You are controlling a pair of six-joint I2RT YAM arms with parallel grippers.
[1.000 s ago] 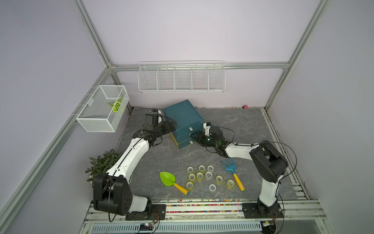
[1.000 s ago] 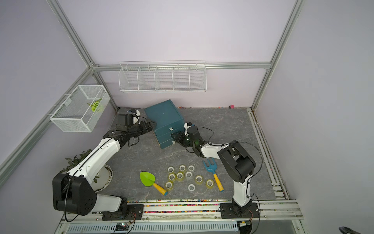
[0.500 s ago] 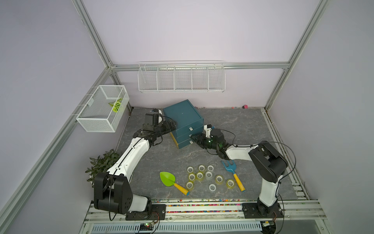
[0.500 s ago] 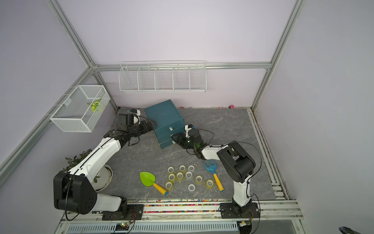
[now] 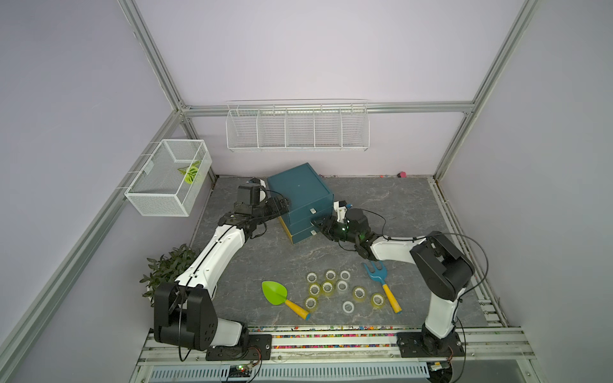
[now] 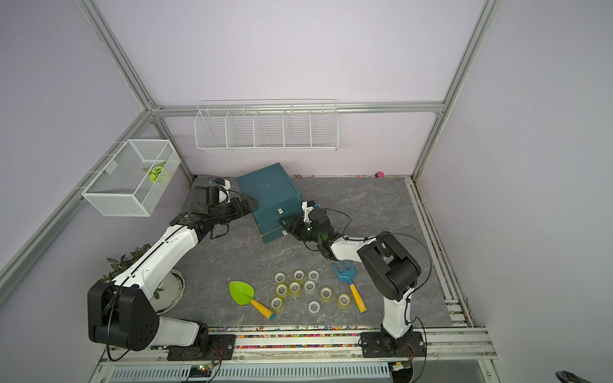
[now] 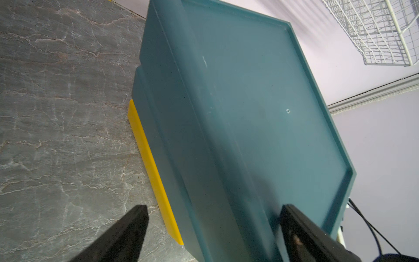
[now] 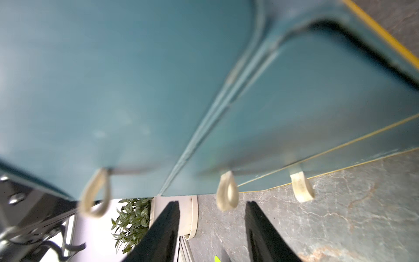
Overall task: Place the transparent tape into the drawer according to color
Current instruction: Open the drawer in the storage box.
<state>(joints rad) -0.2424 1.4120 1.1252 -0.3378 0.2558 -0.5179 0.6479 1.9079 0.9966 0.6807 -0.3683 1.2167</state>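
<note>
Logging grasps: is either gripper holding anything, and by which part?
Nothing is gripped. The right gripper, jaws open, flanks the middle loop pull unpinched; the left gripper stands open astride the cabinet edge.

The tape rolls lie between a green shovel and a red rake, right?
Nearly. The rake is blue with a yellow handle, not red, as both top views show. The tape rolls do lie between it and the green shovel.

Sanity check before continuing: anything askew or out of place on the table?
The teal drawer cabinet sits rotated, its front at an angle to the edges of the table. A small pink item lies alone at the far edge. The tape rolls lie loose; nothing looks spilled or damaged.
</note>
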